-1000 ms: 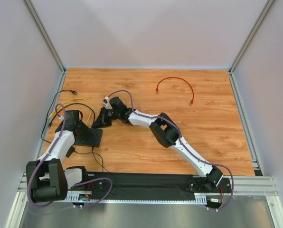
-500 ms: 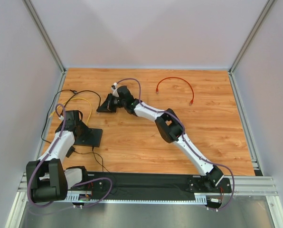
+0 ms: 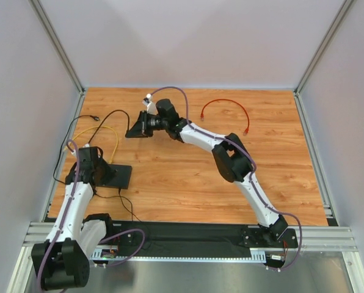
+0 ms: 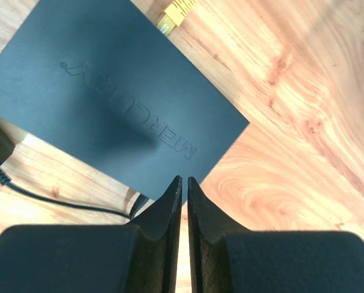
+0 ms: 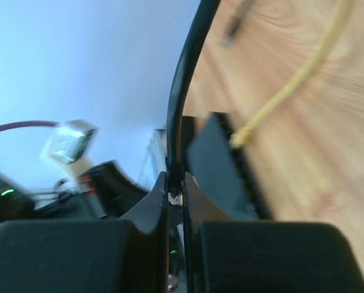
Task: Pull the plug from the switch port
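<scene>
The switch [image 3: 122, 177] is a flat black box at the left of the table; in the left wrist view [image 4: 109, 91] its top reads MERCURY. A yellow plug [image 4: 174, 11] sits in its far edge. My left gripper [image 3: 107, 175] is shut and empty, with its tips [image 4: 184, 180] over the switch's near corner. My right gripper [image 3: 131, 132] is off the table behind the switch, well clear of it. It is shut on the plug [image 5: 177, 194] of a black cable [image 5: 185, 79]. The switch also shows in the right wrist view [image 5: 222, 165], apart from that plug.
A red patch cable [image 3: 226, 104] lies at the back right. A yellow cable [image 3: 112, 133] and a black cable [image 3: 102, 117] loop behind the switch toward the left wall. Another thin black lead [image 3: 118, 198] trails from the switch toward the near rail.
My right gripper has moved away from the switch toward the back of the table, taking the black cable's plug with it. My left arm has risen slightly.
</scene>
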### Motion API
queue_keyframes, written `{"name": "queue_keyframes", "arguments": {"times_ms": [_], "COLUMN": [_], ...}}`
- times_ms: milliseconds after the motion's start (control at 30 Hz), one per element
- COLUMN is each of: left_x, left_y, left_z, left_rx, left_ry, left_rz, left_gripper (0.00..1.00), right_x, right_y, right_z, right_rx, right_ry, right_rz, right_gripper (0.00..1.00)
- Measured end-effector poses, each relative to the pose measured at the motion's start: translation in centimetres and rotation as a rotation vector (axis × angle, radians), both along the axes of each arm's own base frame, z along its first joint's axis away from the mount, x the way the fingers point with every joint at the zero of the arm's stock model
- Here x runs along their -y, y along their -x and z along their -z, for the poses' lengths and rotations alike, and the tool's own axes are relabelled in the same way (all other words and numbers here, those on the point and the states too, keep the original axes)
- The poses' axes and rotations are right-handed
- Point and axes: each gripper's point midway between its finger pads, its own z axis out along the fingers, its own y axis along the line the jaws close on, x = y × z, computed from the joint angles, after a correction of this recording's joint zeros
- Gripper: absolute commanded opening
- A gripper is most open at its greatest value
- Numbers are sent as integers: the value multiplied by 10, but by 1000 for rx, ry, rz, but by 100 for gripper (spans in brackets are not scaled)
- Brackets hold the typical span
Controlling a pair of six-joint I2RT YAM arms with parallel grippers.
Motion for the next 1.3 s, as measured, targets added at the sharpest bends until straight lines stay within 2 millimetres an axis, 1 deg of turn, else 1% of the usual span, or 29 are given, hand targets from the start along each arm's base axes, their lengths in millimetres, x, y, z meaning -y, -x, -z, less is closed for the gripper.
{"name": "queue_keyframes", "arguments": {"times_ms": [133, 233, 333, 400, 467, 533, 567, 633, 667, 700, 733, 800, 867, 933, 1000, 1200, 1300], "left_x": [0, 1, 2, 2, 2, 3, 4, 5, 5, 6, 7, 8, 9, 10, 11, 14, 14], "left_y": [5, 7, 9, 9, 9, 9, 9, 9, 9, 9, 9, 8, 7, 6, 5, 3, 5], "left_z": [-12, -17, -17, -16, -14, -12, -11, -9, -8, -7, -6, -6, -6, -7, -7, -6, -4], "left_rx": [48, 65, 61, 57, 49, 37, 31, 20, 15, 11, 8, 8, 8, 13, 18, 27, 21], "left_ry": [-8, -8, -5, -4, 0, 5, 8, 16, 21, 25, 29, 36, 42, 48, 56, 76, 76], "left_rz": [5, 6, 7, 8, 9, 10, 12, 13, 14, 13, 14, 14, 14, 16, 16, 13, 13], "left_gripper": [15, 15, 15, 16, 16, 16, 16, 16, 16, 16, 16, 15, 15, 15, 15, 15, 15], "right_x": [19, 43, 82, 116, 155, 201, 225, 273, 297, 315, 338, 365, 383, 397, 408, 445, 462], "right_y": [9, 14, 8, -6, -26, -53, -67, -93, -102, -108, -115, -123, -126, -124, -120, -114, -110], "right_z": [-77, -121, -148, -156, -156, -146, -136, -108, -91, -77, -58, -28, -3, 22, 41, 81, 92], "right_rx": [97, 155, 193, 205, 205, 195, 179, 131, 96, 71, 31, -32, -85, -138, -178, -210, -213], "right_ry": [-141, -225, -278, -298, -302, -295, -283, -247, -225, -208, -181, -139, -104, -66, -18, 200, 313], "right_rz": [-30, -34, 3, 60, 137, 237, 295, 412, 468, 507, 557, 615, 650, 672, 682, 720, 730], "right_gripper": [0, 0, 0, 0, 0, 0, 0, 0, 0, 0, 0, 0, 0, 0, 0, 1, 3]}}
